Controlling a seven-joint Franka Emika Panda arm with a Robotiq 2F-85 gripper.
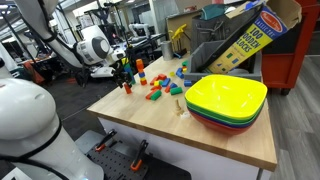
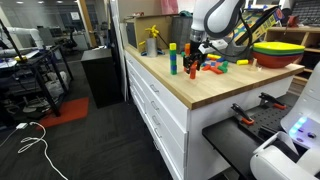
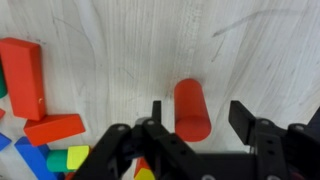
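Note:
In the wrist view a red cylinder block (image 3: 190, 105) lies on the pale wooden table top (image 3: 250, 50). My gripper (image 3: 198, 113) is open, with one black finger on each side of the cylinder and a gap at the right finger. It holds nothing. In both exterior views the gripper (image 1: 125, 80) (image 2: 195, 63) hangs low over the table near its far edge, beside a scatter of coloured blocks (image 1: 160, 86).
Red rectangular blocks (image 3: 22, 75) (image 3: 55, 128) and small yellow, green and blue blocks (image 3: 65, 158) lie to the left of the gripper in the wrist view. A short block tower (image 1: 139, 70) (image 2: 172, 58) stands close by. Stacked coloured bowls (image 1: 225, 102) (image 2: 278, 50) and a wood-blocks box (image 1: 245, 40) are farther along.

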